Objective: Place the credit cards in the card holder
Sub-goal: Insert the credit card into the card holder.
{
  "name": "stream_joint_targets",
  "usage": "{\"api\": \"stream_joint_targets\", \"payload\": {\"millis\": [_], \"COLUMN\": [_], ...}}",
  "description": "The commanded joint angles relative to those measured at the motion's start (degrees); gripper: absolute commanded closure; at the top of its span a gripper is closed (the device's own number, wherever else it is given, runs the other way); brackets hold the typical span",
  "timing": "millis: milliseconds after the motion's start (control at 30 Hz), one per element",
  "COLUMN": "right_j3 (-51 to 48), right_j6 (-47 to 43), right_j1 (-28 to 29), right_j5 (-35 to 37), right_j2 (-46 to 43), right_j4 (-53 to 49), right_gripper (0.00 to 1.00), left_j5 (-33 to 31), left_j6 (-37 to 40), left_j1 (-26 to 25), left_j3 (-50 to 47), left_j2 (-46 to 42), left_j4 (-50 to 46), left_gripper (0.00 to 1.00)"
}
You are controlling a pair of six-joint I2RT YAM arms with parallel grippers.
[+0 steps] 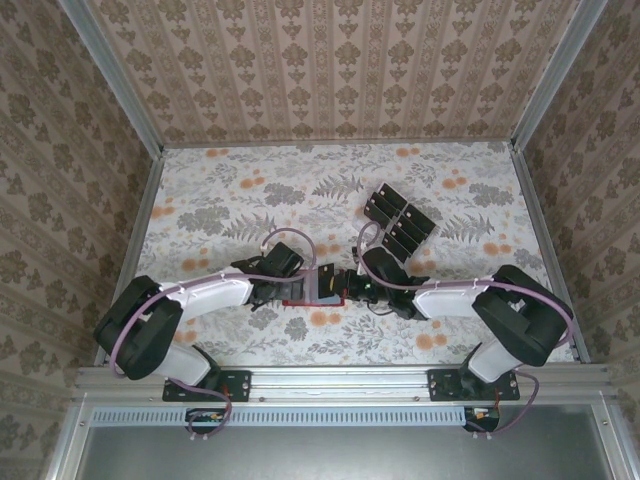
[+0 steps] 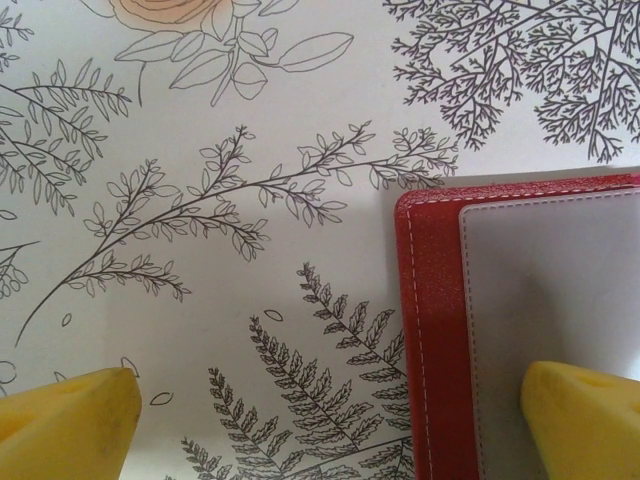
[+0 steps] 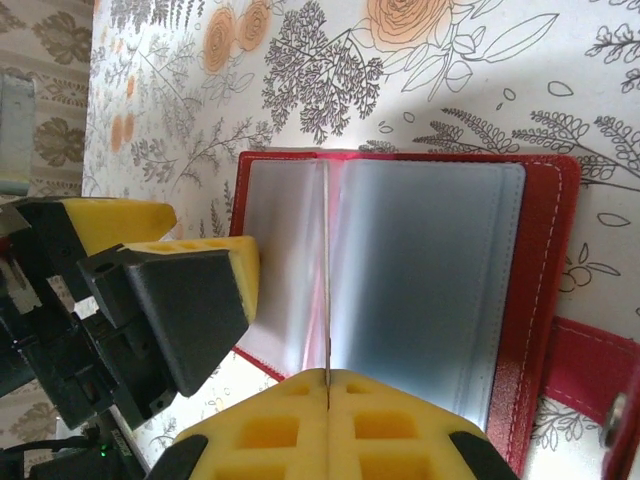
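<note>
Right tool (image 3: pixel 328 390) is clamped on a black credit card over the open card holder (image 3: pixel 545 250), left tool (image 2: pixel 328 418) spread wide over its edge. Credit cards (image 1: pixel 400 222) sit back-right on the surface, nearer the right arm.

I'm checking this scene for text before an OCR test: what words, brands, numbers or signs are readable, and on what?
No text is readable.
The black credit cards: any marks on them are too small to read.
The red card holder and its clear sleeves: no print visible.
</note>
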Motion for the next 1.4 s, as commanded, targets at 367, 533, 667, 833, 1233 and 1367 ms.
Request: {"api": "stream_joint_targets", "payload": {"millis": [367, 533, 667, 833, 1233, 1367], "right_j3": [-0.8, -1.0, -1.1, -1.0, -0.9, -1.7], "right_j6": [4.4, 4.6, 4.5, 5.0, 6.2, 6.3], "right_j1": [1.8, 2.0, 1.9, 2.0, 2.3, 2.2], "right_j5": [1.6, 2.0, 2.4, 1.9, 0.6, 1.2], "right_j2": [7.0, 7.9, 8.5, 9.6, 11.7, 11.2], "right_j4": [11.8, 12.4, 12.5, 13.5, 16.0, 16.0], "right_gripper": [1.0, 1.0, 1.0, 1.0, 1.0, 1.0], "left_j5": [-1.2, -1.2, -1.1, -1.0, -0.9, -0.9], "left_j6": [-1.0, -1.0, -1.0, -0.9, -0.9, -0.9], "left_j1": [-0.2, -0.2, -0.2, -0.2, -0.2, -0.2], "left_j3": [-1.5, -1.7, -1.8, -1.7, -1.7, -1.7], "left_j2": [0.1, 0.2, 0.4, 0.6, 0.6, 0.7], "left_j4": [-2.8, -2.6, -2.4, -2.3, -2.2, -2.3], "left_gripper": [0.0, 0.0, 0.0, 0.0, 0.0, 0.0]}}
